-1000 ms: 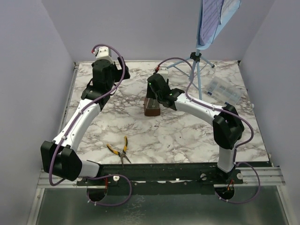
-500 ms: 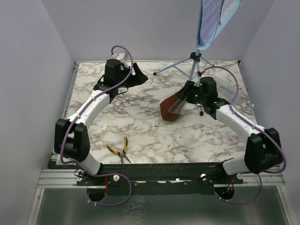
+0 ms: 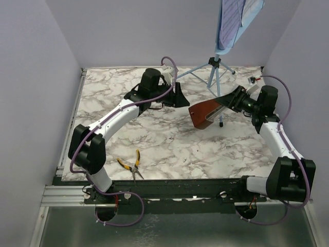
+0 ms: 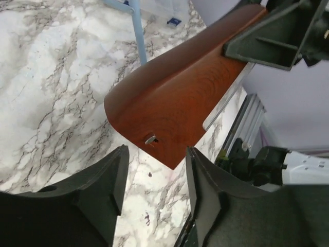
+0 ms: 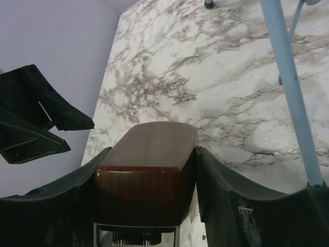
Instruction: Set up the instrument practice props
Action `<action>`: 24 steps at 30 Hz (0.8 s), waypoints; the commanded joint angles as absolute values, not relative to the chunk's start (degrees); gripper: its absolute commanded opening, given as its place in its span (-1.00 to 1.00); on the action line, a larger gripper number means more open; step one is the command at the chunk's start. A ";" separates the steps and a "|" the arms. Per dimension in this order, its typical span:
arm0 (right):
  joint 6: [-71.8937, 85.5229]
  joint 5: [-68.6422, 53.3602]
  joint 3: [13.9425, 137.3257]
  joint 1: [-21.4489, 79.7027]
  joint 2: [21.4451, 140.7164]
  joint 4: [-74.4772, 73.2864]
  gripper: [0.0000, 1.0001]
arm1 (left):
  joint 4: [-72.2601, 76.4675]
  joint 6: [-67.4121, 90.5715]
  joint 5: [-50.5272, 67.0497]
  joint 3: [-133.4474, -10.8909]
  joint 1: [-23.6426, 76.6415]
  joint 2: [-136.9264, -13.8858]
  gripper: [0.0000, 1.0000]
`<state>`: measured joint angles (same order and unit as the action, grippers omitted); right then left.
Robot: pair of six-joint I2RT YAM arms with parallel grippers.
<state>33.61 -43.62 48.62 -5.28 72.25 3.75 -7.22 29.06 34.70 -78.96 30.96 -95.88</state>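
While the right gripper (image 3: 230, 100) clamps the tilted metronome (image 3: 204, 114), the left gripper (image 3: 180, 98) — half-open, empty, the base just beyond its fingertips — should square up before closing.

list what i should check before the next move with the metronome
1. Right claw grips the metronome: ok, a finger on each side.
2. Left claw open: ok, jaws apart.
3. Metronome's base inside the left claw: not yet, it sits just beyond the fingertips.
4. Metronome upright: not ok, held tipped over above the table.
5. Metronome clear of the music stand leg: cannot tell, they overlap in the top view.
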 commanded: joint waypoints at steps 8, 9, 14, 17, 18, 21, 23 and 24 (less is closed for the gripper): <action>38.33 -61.28 54.50 -8.15 77.00 4.30 -0.99 | -19.07 8.61 31.95 -83.18 36.56 -96.42 -0.44; 38.10 -61.34 55.06 -8.13 77.20 3.18 -0.99 | -19.08 8.26 32.47 -83.14 36.64 -96.23 -0.54; 38.08 -61.83 56.65 -8.16 77.24 0.40 -0.99 | -19.25 5.46 34.58 -82.63 37.97 -94.81 -0.53; 37.96 -61.79 57.13 -8.12 76.54 0.09 -0.99 | -19.34 4.36 35.10 -82.36 39.04 -94.33 -0.43; 37.92 -62.02 57.21 -8.12 76.34 0.16 -0.99 | -19.34 4.23 34.93 -82.35 39.33 -94.37 -0.40; 37.74 -62.62 57.70 -8.14 76.11 -1.74 -0.99 | -19.34 3.94 34.03 -82.33 40.27 -94.56 -0.40; 37.20 -62.91 58.09 -8.11 76.16 -2.34 -0.99 | -19.34 4.01 32.89 -82.30 40.59 -94.61 -0.42; 36.83 -62.95 58.27 -8.13 76.24 -2.81 -0.99 | -19.38 3.97 32.81 -82.30 40.69 -94.68 -0.42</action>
<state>35.83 -58.26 54.65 -7.64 77.69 -1.48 -19.05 5.89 33.34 -81.84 39.88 -95.90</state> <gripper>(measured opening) 0.601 0.300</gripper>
